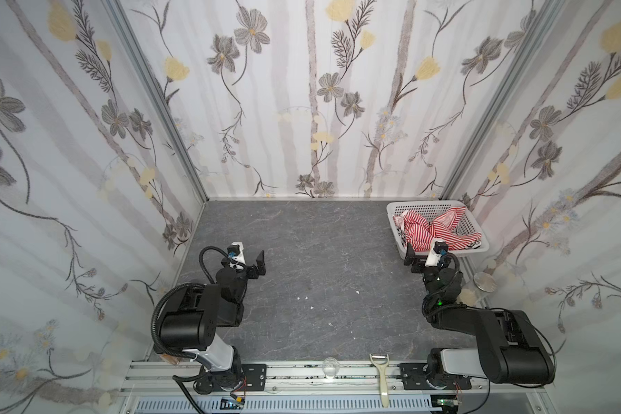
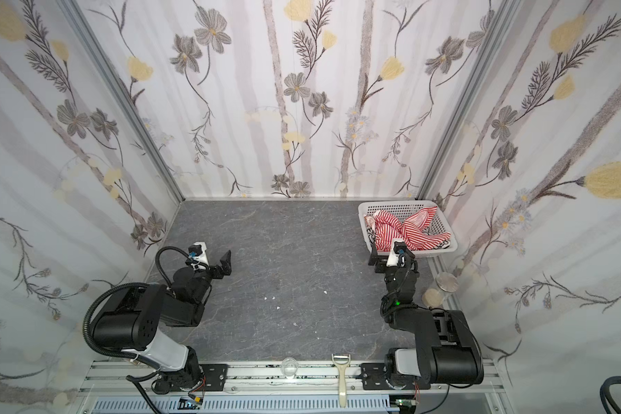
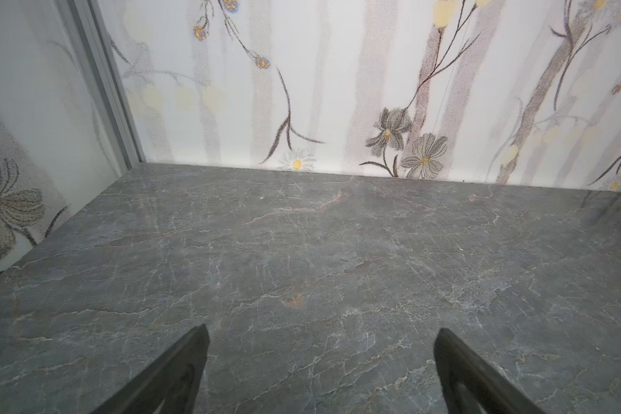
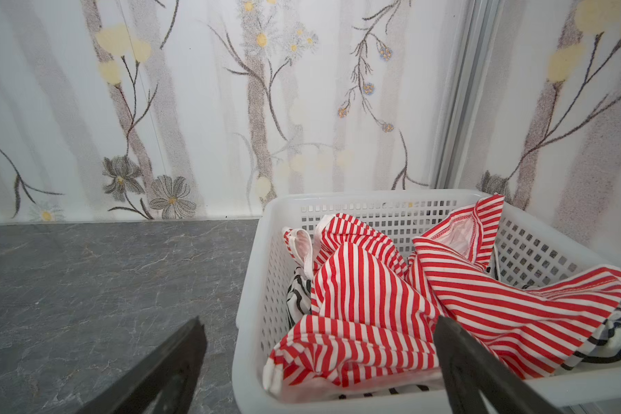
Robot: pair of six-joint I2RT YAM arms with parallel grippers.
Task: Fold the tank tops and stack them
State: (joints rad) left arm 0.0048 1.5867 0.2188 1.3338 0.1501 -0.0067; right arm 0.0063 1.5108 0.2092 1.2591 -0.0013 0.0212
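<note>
Three walls [image 1: 302, 107] papered white with grey and yellow flowers close in the table [image 1: 319, 294], a dark grey slab veined like marble. Aluminium posts [image 1: 151, 86] stand in both back corners, and a silver rail [image 1: 287, 384] runs along the near edge

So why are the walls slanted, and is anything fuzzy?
Both top views: perspective splays the walls outward; right wrist view: the right pincer looks dark and soft, the red striped top sharp; left wrist view: the table faintly mirrors the walls.
</note>
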